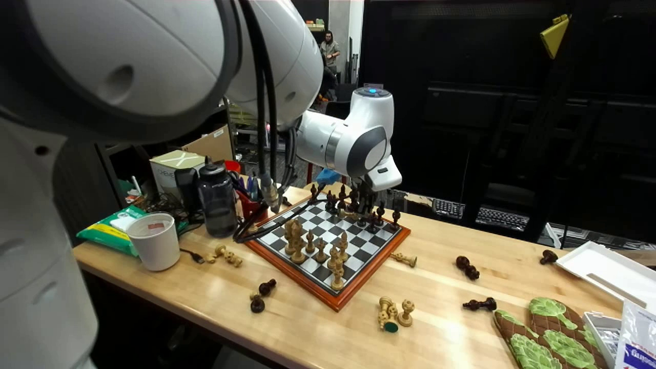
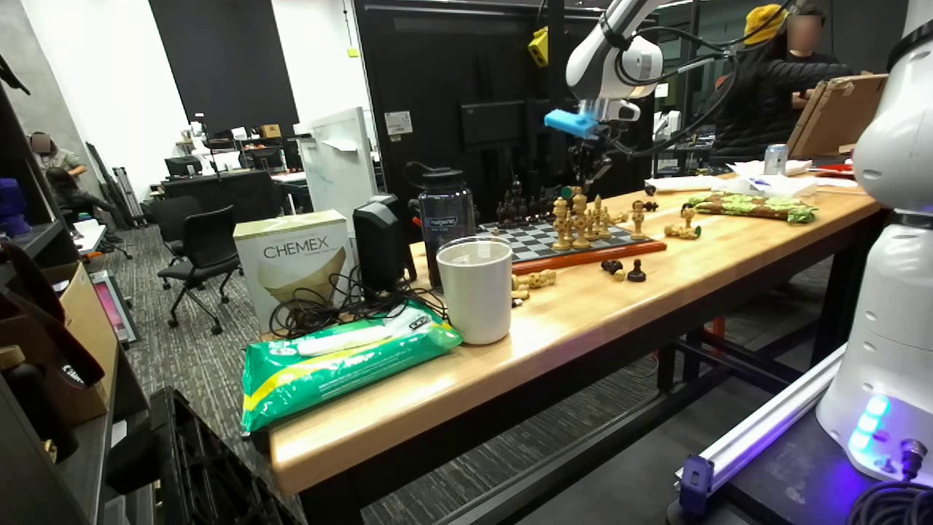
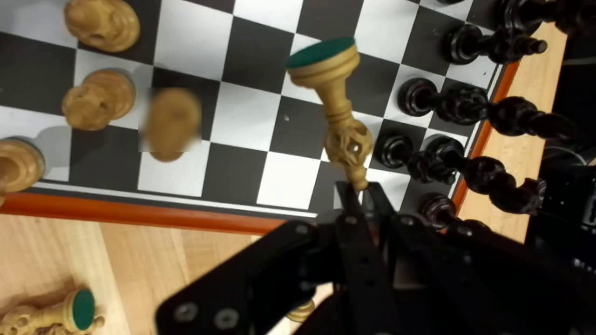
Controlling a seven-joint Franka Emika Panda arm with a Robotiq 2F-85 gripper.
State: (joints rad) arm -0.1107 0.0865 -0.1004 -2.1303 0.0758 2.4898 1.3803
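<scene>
My gripper (image 3: 359, 188) is shut on the narrow end of a light wooden chess piece (image 3: 339, 104) in the wrist view. That piece slants away from the fingertips, its green-felted base turned outward. In the exterior views the gripper (image 1: 365, 203) hangs over the dark-piece side of the chessboard (image 1: 369, 264), and the held piece (image 1: 349, 214) lies nearly level at its tips. Dark pieces (image 3: 419, 97) stand close by along the board's edge. A group of light pieces (image 3: 100, 100) stands toward the opposite side. The gripper's body hides part of the board's corner.
Loose light pieces (image 1: 405, 259) and dark pieces (image 1: 467, 267) lie on the table around the board. A white cup (image 2: 477, 299), a water bottle (image 1: 218, 202) and a green wipes pack (image 2: 342, 368) stand at one end; leaf-patterned mitts (image 1: 556, 333) and a white tray (image 1: 605, 266) at the other.
</scene>
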